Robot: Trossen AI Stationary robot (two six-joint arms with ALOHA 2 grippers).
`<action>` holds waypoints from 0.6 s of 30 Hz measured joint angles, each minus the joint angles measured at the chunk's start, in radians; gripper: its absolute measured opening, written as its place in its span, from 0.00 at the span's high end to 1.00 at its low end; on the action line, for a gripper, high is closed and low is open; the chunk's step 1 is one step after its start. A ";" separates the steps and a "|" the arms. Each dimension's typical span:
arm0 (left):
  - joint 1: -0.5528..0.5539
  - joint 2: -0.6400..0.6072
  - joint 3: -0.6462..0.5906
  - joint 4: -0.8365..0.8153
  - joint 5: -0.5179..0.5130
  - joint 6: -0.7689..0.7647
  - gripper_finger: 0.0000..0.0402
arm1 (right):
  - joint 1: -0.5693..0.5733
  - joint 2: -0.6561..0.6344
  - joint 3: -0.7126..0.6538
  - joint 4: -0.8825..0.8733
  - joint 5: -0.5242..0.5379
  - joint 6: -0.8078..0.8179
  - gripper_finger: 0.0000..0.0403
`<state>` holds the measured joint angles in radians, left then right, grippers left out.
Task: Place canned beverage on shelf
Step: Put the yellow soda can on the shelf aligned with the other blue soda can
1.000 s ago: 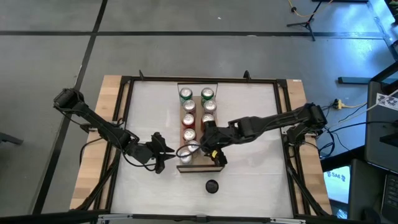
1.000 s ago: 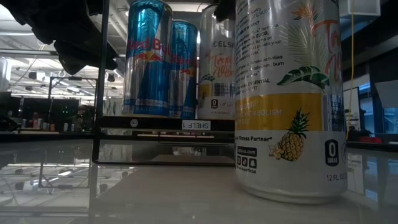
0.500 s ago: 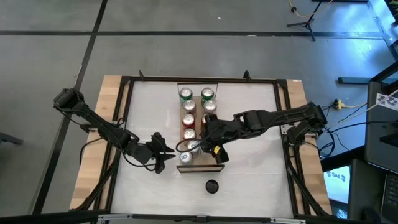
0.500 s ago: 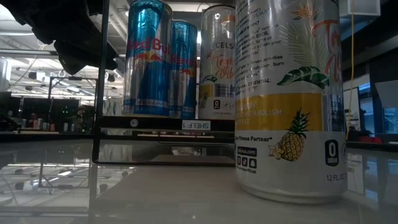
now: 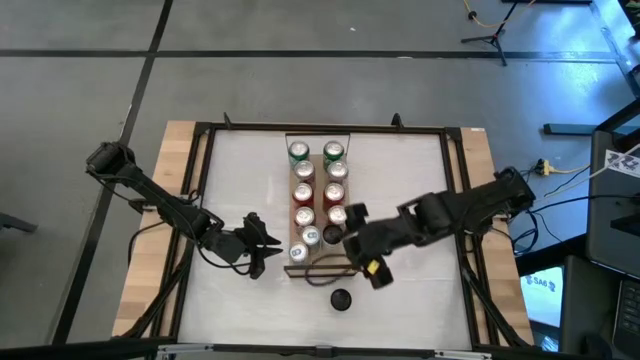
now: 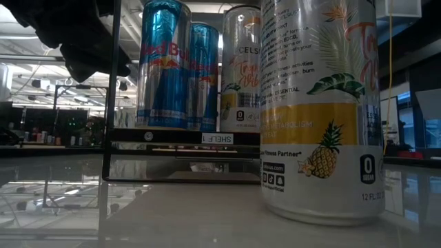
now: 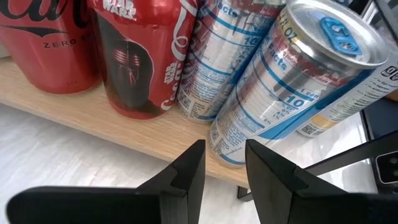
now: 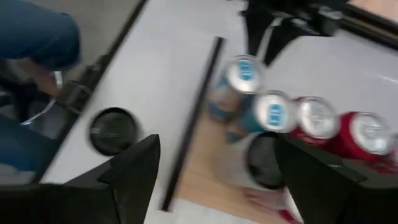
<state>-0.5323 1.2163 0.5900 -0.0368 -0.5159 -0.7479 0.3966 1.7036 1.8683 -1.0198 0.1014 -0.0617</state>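
Your right gripper (image 5: 368,262) just backed off the shelf (image 5: 296,268), fingers wide, empty; careful swinging near that loose can (image 5: 342,299).

1. The shelf (image 5: 318,205) is packed with two rows of cans (image 5: 334,192) standing close together, with no gap between them wide enough for fingers.
2. Bare wood shows at its near end (image 5: 338,262), ahead of the last cans.
3. A dark-lidded can (image 5: 341,299) stands on the white table (image 5: 410,190) just beyond that end, narrowing the approach.
4. The left gripper (image 5: 262,250) sits close beside the shelf's left edge; the right gripper (image 5: 365,262) crowds its right near corner.
5. Wide bare tabletop lies on both sides.
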 joint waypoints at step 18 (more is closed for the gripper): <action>-0.001 0.000 0.000 0.001 0.002 0.000 0.74 | 0.175 0.094 -0.001 0.212 -0.065 0.168 0.23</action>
<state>-0.5331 1.2163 0.5900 -0.0363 -0.5137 -0.7481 0.5716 1.7979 1.8675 -0.8074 0.0368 0.1062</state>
